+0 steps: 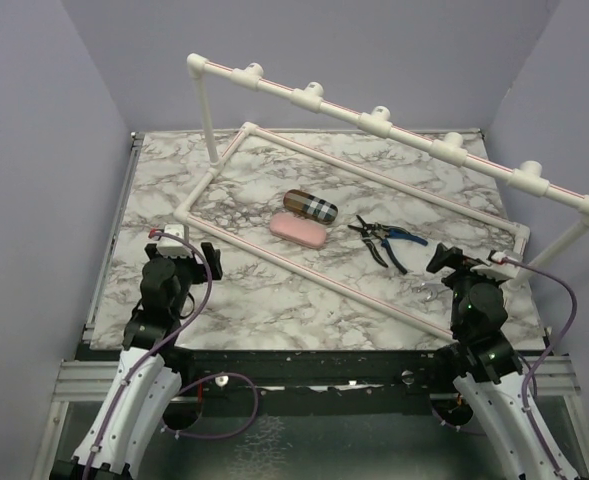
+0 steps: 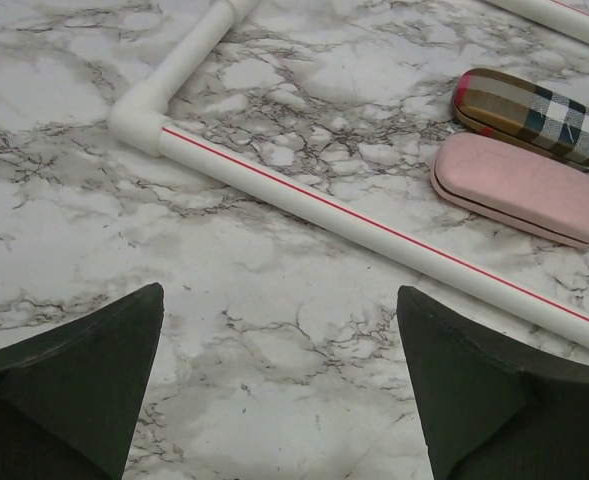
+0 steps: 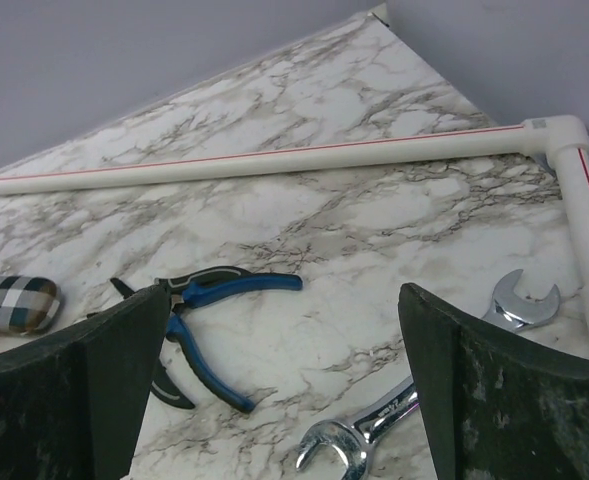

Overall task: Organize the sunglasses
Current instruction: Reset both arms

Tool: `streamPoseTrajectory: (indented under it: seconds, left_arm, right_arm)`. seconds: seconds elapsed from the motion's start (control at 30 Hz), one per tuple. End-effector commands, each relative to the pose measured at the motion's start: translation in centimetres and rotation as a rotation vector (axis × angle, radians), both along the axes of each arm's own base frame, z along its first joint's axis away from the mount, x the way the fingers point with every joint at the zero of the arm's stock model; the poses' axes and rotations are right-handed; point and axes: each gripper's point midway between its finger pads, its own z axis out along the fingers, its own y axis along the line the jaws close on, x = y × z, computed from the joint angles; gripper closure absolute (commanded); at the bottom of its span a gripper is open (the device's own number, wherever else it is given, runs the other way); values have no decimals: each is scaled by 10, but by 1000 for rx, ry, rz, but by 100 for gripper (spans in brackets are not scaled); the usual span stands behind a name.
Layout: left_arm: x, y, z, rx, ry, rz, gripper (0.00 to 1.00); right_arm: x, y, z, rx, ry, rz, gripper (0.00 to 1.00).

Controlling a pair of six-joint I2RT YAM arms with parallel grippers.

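Marble table (image 1: 274,300) with white pipe frame (image 2: 374,235), plaid case (image 2: 534,118), pink case (image 2: 524,188) (seemingly touching), blue-handled pliers (image 3: 224,288), wrench (image 3: 374,422).

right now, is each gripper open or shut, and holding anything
left gripper: open, holding nothing
right gripper: open, holding nothing

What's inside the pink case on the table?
The pink case is closed, so its inside is hidden and what it holds can't be told. Only its outer shell shows, with the plaid case lying close behind it.

White arms (image 1: 139,395) carry black joints (image 1: 164,290) and purple cables (image 1: 210,285); both claws (image 2: 279,385) are black.
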Motion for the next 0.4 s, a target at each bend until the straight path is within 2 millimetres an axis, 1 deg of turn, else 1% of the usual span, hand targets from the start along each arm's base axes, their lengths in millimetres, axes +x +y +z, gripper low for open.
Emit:
streamPoseTrajectory:
  seconds: [0.0, 0.03, 0.1, 0.23, 0.37]
  left_arm:
    - [8, 0, 16, -30, -93, 18, 1]
    - [8, -1, 17, -35, -102, 10, 1]
    - [6, 0, 20, -44, -119, 13, 1]
    - [3, 3, 25, -53, -156, 24, 1]
    - [2, 11, 30, -49, -190, 61, 1]
  right_arm:
    - [-9, -23, 5, 51, -54, -143, 0]
    - [-13, -30, 1, 92, -56, -196, 0]
    - [-15, -37, -2, 116, -59, -248, 0]
    - [-10, -32, -13, 140, -39, -241, 0]
    - [-5, -30, -37, 166, 6, -254, 0]
